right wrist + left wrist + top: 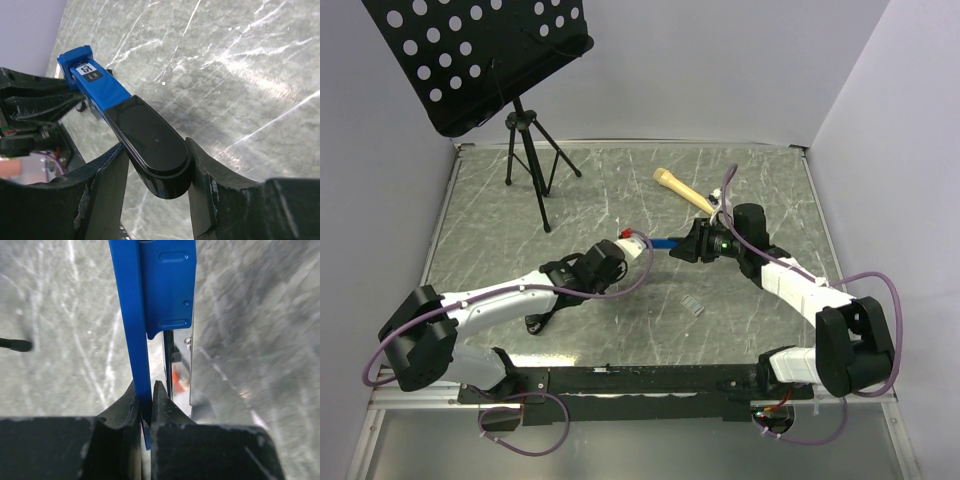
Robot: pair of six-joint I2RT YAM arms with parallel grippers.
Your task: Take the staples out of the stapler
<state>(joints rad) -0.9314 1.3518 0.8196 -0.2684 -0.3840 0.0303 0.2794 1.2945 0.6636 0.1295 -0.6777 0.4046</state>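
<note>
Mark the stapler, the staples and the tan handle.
stapler [155,145]: right wrist view, black rounded end.
staples [692,306]: top external view, middle of strip.
tan handle [680,187]: top external view, mid-shaft.

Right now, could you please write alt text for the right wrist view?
The glossy black end of a stapler sits between the black fingers of the right gripper; its blue body stretches away against a grey marbled table.

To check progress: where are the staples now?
Top view: the staples lie on the table right of centre, below the stapler and beside the right arm.
</note>
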